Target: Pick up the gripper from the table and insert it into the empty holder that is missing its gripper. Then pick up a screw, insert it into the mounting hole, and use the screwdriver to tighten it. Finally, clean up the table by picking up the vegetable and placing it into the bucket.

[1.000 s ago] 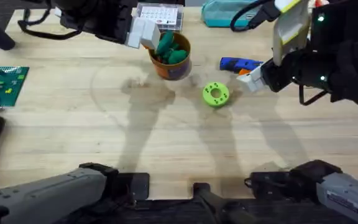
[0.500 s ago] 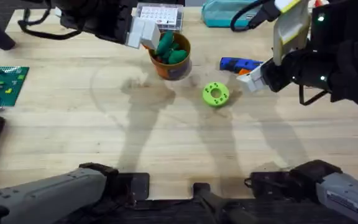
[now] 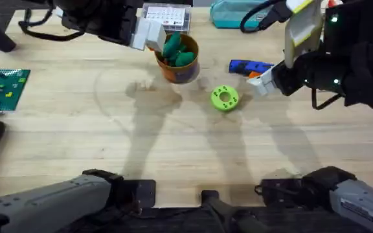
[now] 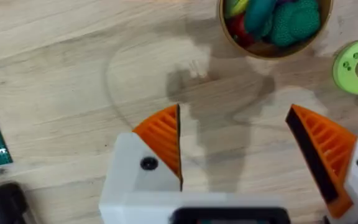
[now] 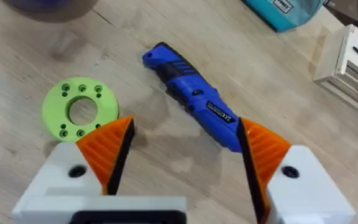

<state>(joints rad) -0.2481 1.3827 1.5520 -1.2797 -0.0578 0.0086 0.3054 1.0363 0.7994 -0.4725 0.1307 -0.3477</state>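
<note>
The orange-brown bucket (image 3: pixel 180 70) stands at the back middle of the table, and the dark green vegetable (image 3: pixel 185 58) lies inside it among other toy pieces (image 4: pixel 297 22). My left gripper (image 3: pixel 147 33) hovers just left of the bucket (image 4: pixel 272 53) and is open (image 4: pixel 235 146) with nothing between its pads. The blue screwdriver (image 3: pixel 248 66) lies flat to the right of the bucket. My right gripper (image 3: pixel 264 81) is open (image 5: pixel 185 149) beside the screwdriver (image 5: pixel 191 96), apart from it. The loose gripper, the holder and the screw are out of view.
A flat green disc with holes (image 3: pixel 225 98) lies in front of the screwdriver (image 5: pixel 79 112). A teal pouch (image 3: pixel 235 13) and a clear box (image 3: pixel 167 16) sit at the back edge. A green brick plate (image 3: pixel 2 87) lies at the far left.
</note>
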